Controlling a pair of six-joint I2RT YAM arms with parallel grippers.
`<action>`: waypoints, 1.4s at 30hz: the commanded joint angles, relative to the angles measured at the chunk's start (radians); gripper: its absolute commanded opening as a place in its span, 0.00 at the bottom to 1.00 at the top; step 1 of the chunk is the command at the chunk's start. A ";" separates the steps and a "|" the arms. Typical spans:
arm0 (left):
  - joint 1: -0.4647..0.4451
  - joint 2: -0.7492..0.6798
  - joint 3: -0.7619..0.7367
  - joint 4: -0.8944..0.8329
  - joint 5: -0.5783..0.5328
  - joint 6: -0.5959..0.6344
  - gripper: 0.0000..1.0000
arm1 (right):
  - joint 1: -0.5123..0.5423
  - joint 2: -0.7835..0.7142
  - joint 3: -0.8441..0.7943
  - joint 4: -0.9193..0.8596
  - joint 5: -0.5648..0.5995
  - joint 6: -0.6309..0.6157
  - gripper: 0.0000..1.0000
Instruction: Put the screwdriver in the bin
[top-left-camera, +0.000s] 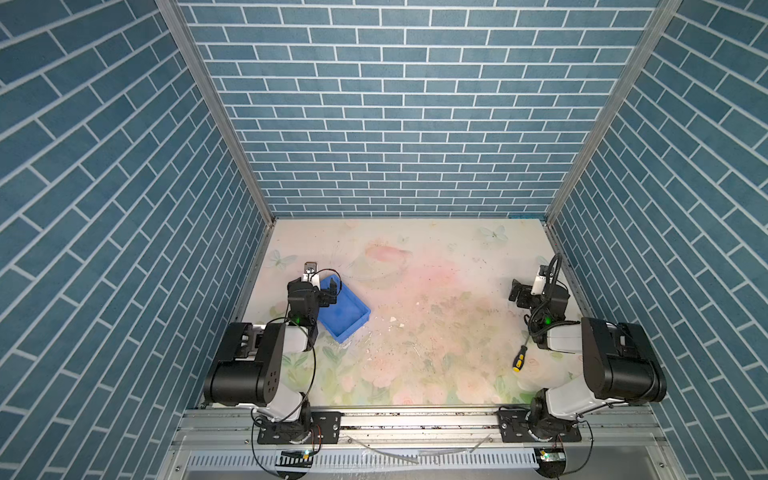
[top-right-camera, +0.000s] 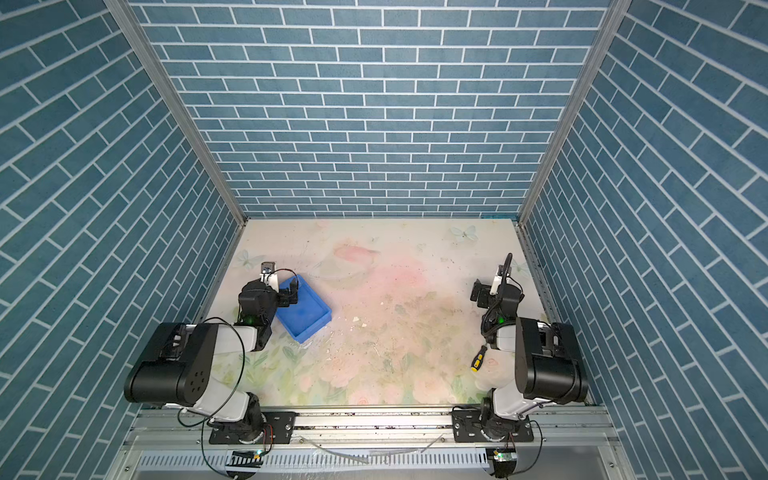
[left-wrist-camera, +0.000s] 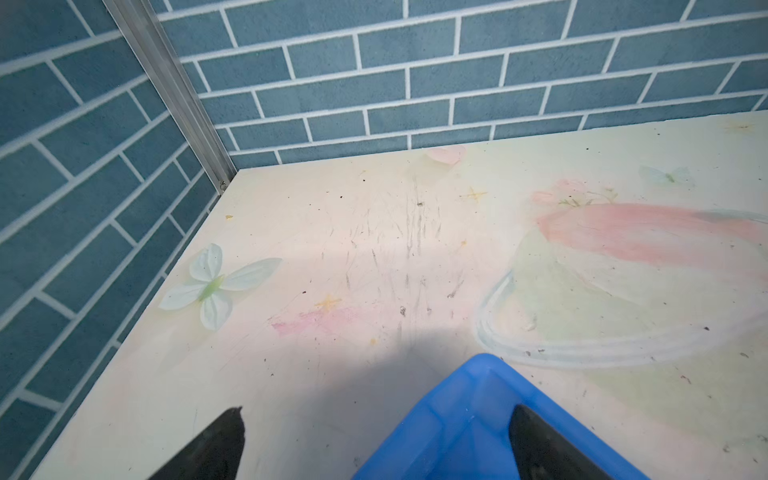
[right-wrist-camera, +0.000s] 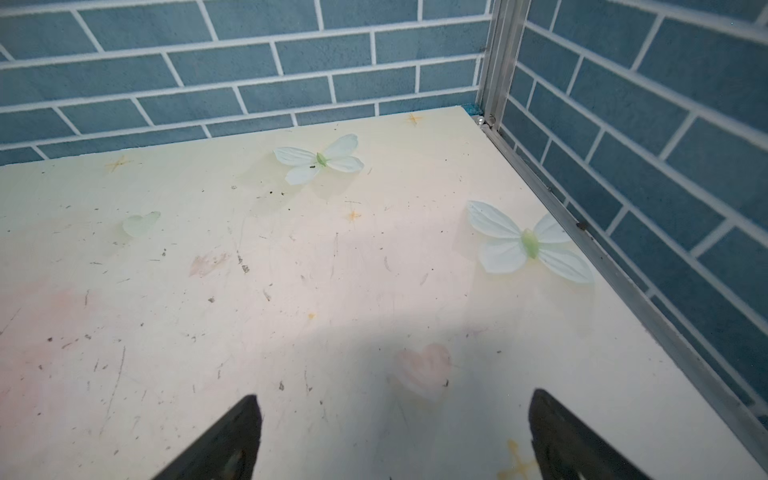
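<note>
The screwdriver lies flat on the desk, just beside the right arm, with its yellow handle end toward the front edge. The blue bin sits well apart, on the left side. Both pairs of jaws stand wide apart and empty: the left pair hovers at the bin's far corner, the right pair faces bare desk beyond the tool. To do this well, the right arm should draw back, tip down, straddle the chunky handle crosswise and close there, not on the thin shaft.
</note>
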 joint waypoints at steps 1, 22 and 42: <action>0.003 0.005 0.001 -0.005 0.005 0.005 1.00 | 0.002 -0.002 0.007 0.000 0.004 0.001 0.99; 0.004 0.005 0.003 -0.006 0.005 0.003 1.00 | 0.004 0.001 0.030 -0.043 -0.066 -0.032 0.99; -0.063 -0.425 -0.027 -0.267 -0.084 0.012 1.00 | 0.005 -0.370 0.083 -0.443 -0.077 0.041 0.99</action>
